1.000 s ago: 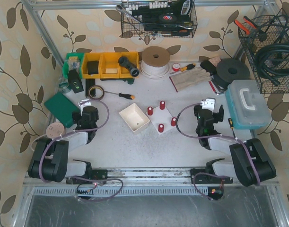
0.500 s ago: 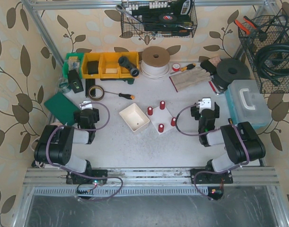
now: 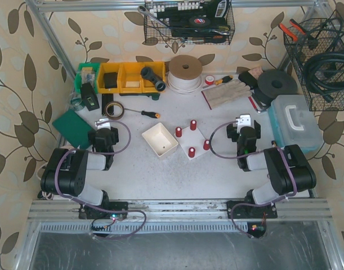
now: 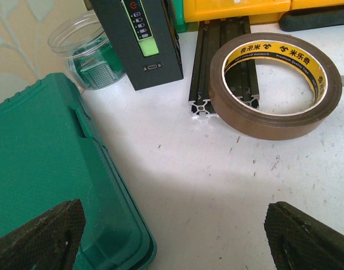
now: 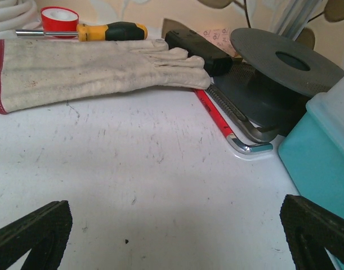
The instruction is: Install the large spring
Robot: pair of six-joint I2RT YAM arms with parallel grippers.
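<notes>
On the cluttered white table (image 3: 160, 174) I find no large spring in any view, on the red-pegged fixture (image 3: 191, 139) or elsewhere, so progress stays unclear; my left gripper (image 4: 172, 236) and right gripper (image 5: 177, 236) hover spread, holding nothing.

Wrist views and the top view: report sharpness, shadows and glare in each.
Left wrist: sharp; the tape roll and jar crisp, mild sheen on the green case, soft shadow mid-table; fingertips dark. Right wrist: glove clear, a broad soft shadow near the camera, disc slightly soft. Top: evenly lit, small parts too coarse to resolve.
</notes>
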